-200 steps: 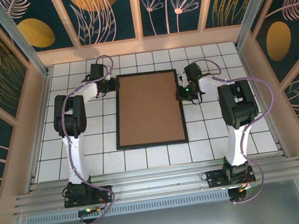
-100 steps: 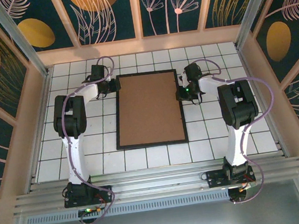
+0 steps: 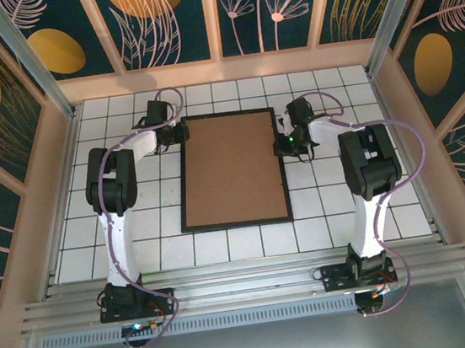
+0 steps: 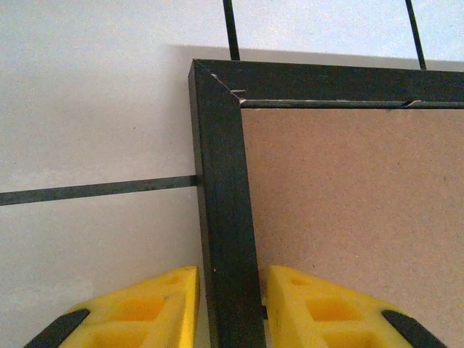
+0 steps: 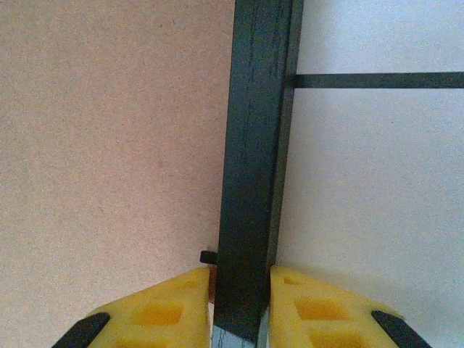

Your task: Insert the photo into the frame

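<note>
The frame (image 3: 238,222) lies flat on the white tiled bench (image 3: 151,235) between my two arms. It is a tall rectangle with a narrow black rim, and its back faces up. A brown backing board (image 3: 231,166) fills it edge to edge, matte and finely speckled like pressed fibre, with no sheen. My left jaws stand narrow, astride the frame's left rim close to its far left corner. One blocky yellow finger (image 4: 145,308) sits on the tile outside the rim and the other sits over the board inside it, both hard up against the black strip. In my left wrist view the corner is a mitred joint with a fine pale seam, and a thin light line runs along the top edge of the board. My right jaws are likewise narrow and clamp the right rim toward its far end. Their yellow fingers (image 5: 319,308) are moulded with hollow pockets and tipped in black, and they press against both sides of the strip. The rim there shows a faint wood grain under dark paint. The tiles are smooth and glossy, and thin dark grout lines (image 5: 377,80) divide them.
</note>
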Action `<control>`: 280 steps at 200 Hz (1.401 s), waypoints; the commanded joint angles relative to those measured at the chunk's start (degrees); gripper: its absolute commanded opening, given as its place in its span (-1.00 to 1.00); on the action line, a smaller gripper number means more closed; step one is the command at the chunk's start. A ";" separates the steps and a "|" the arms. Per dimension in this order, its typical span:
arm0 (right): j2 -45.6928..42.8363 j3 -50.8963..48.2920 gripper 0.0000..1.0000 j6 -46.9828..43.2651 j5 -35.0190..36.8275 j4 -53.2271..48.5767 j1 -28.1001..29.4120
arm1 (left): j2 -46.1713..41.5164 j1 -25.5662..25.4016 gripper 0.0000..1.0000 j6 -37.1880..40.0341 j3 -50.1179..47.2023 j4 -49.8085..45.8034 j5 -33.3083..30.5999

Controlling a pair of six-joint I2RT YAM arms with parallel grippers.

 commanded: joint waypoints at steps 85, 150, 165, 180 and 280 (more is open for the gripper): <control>3.36 -0.32 -0.54 -1.75 3.78 -2.03 1.12 | 0.46 -5.33 -0.11 1.64 -1.48 -9.44 -9.58; 3.32 -0.50 -0.54 -1.49 3.85 -1.76 0.79 | -17.90 -0.65 0.12 -9.76 -15.17 6.42 -4.12; 3.34 -0.48 -0.54 -1.53 3.81 -1.71 0.81 | -20.29 0.97 0.09 -11.84 -18.83 8.16 -2.96; 3.27 -0.46 -0.54 -1.48 3.68 -1.68 0.74 | -21.60 1.84 0.03 -12.39 -21.43 8.81 -2.69; 3.39 -0.23 -0.54 -1.63 3.63 -1.77 0.72 | -16.56 1.79 -0.33 -8.45 -21.41 3.99 3.59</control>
